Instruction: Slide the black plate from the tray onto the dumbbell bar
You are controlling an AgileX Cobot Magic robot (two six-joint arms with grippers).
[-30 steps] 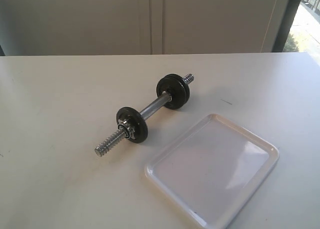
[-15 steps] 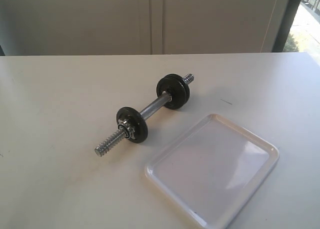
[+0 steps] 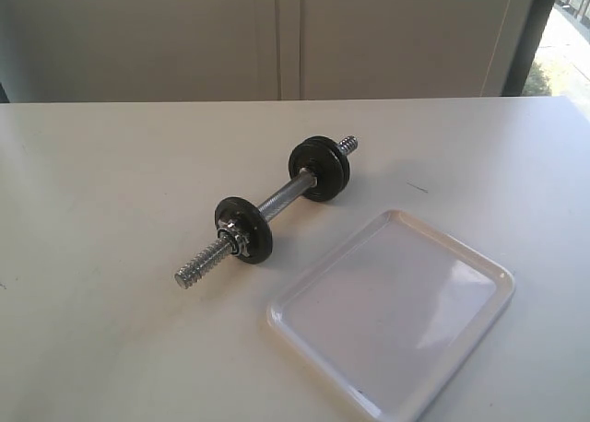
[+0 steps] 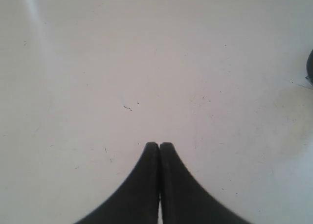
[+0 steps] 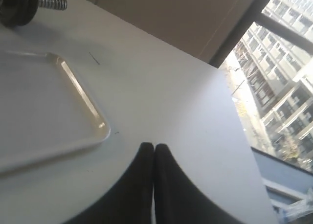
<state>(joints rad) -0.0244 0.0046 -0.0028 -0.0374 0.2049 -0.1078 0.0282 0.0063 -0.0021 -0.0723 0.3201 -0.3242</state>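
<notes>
The dumbbell bar (image 3: 281, 196) lies diagonally mid-table. One black disc (image 3: 244, 230) with a silver nut sits near its front threaded end, and a pair of black discs (image 3: 319, 168) near its far end. The white tray (image 3: 392, 311) at the front right holds nothing that I can see, and no loose black plate shows anywhere. Neither gripper appears in the exterior view. My left gripper (image 4: 159, 145) hangs shut over bare table, holding nothing. My right gripper (image 5: 153, 145) is shut and holds nothing, just off a corner of the tray (image 5: 39, 106), far from the bar's threaded end (image 5: 53, 2).
The white table (image 3: 111, 164) runs back to a pale wall (image 3: 277, 35). A window (image 5: 274, 62) lies beyond the table's right edge. A dark sliver (image 4: 310, 67) shows at the border of the left wrist view.
</notes>
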